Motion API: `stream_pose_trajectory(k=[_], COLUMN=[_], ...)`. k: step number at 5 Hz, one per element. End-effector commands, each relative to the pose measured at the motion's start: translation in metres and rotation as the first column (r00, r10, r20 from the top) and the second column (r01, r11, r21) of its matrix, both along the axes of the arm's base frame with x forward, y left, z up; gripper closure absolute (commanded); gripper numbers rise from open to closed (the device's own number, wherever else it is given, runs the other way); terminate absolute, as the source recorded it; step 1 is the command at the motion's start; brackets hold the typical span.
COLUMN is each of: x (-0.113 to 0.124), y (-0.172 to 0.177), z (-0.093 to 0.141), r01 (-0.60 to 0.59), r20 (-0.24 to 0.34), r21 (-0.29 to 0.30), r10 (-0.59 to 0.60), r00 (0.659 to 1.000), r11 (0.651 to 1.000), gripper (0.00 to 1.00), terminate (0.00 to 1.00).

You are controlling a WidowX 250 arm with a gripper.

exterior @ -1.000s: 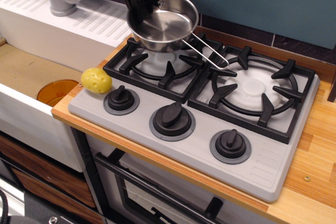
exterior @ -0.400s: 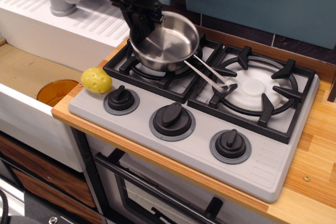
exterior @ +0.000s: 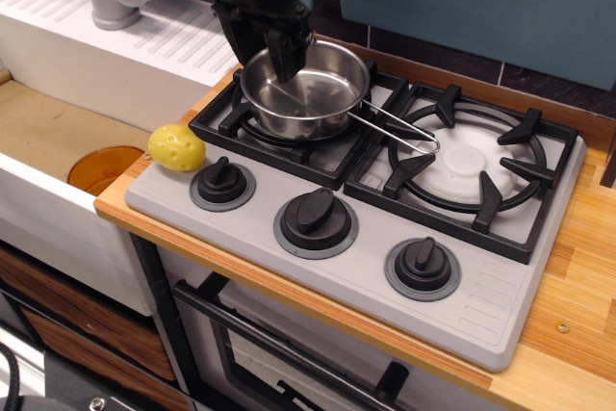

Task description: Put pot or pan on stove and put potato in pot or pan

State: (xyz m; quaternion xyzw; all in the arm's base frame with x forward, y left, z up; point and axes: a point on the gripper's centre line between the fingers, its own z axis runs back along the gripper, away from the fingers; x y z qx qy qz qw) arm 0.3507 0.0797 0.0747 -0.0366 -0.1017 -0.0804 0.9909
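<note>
The small round shiny stainless-steel saucepan (exterior: 306, 93) sits level on the black cross-shaped grate of the left burner of the light grey two-burner toy cooktop (exterior: 385, 238), its thin wire-loop handle (exterior: 397, 127) reaching right toward the other burner; the black robot gripper (exterior: 286, 63) comes down over the pan's back-left rim, one finger inside the bowl, and whether it pinches the rim or has let go I cannot tell from this view; the small yellow oval dimpled potato (exterior: 176, 147) lies at the front-left corner of the cooktop, just beside the left black knob (exterior: 221, 182), well apart from the pan. The step in hand looks to be releasing the pan; done well, the fingers should spread fully before any lift, and the arm should rise straight up, since a sideways pull with a finger inside the bowl could drag or tip the light pan off the grate; the wire handle is best left untouched. Then approach the potato from above, gripping across its shorter width; it is smooth and rounded and may squirt toward the sink edge if pinched off-centre.
</note>
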Motion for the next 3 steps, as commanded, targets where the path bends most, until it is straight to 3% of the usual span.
stream_pose_trajectory(k=[1,2,3], x=[-0.0115,-0.0085,-0.0085], y=[-0.0111,-0.0195,-0.0195], z=[0.0519,0.061,0.061], r01=[-0.027,0.047,0.047], r20=[0.045,0.024,0.024], r21=[-0.016,0.029,0.029], r10=[0.028,-0.048,-0.048], r00=[0.999,0.999,0.999], r11=[1.0,0.998,0.998], gripper=[0.0,0.0,0.0], terminate=[0.0,0.0,0.0])
